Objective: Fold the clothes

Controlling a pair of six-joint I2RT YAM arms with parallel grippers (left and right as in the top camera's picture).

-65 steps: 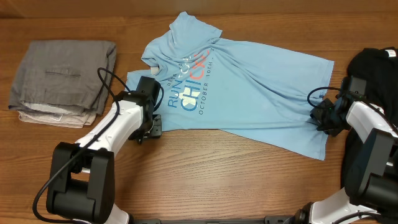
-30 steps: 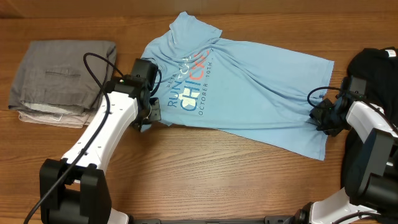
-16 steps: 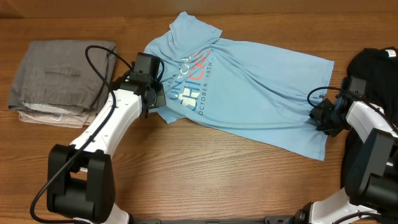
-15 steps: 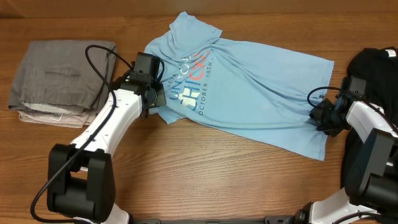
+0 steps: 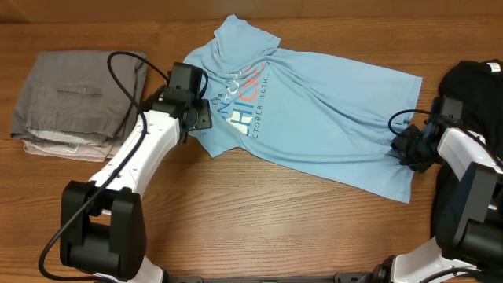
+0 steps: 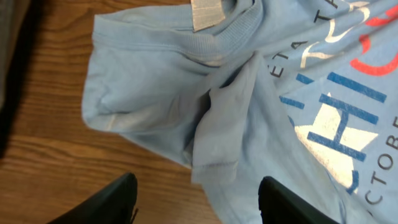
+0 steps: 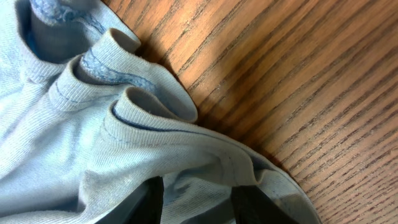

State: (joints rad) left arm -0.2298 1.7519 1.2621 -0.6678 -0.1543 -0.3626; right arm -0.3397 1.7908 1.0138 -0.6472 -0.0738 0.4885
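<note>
The clothes, a light blue T-shirt (image 5: 314, 110) with white and coral lettering (image 5: 245, 98), lie spread and wrinkled across the table's middle. The shirt's left edge is folded in over the chest print. My left gripper (image 5: 200, 116) hovers at that folded edge, open, with nothing between its fingers (image 6: 118, 199). Under it I see the collar, the white neck label (image 6: 208, 11) and a loose ridge of cloth (image 6: 217, 137). My right gripper (image 5: 405, 149) is part open at the bunched hem (image 7: 155, 118) at the shirt's right side.
A folded grey pile (image 5: 78, 98) sits at the far left, close to my left arm. Black fabric (image 5: 471, 82) lies at the right edge behind my right arm. Bare wooden table (image 5: 259, 212) runs along the front.
My left gripper carried the shirt's lower left edge up over the lettering, then opened and let it go. The right gripper has not moved.
</note>
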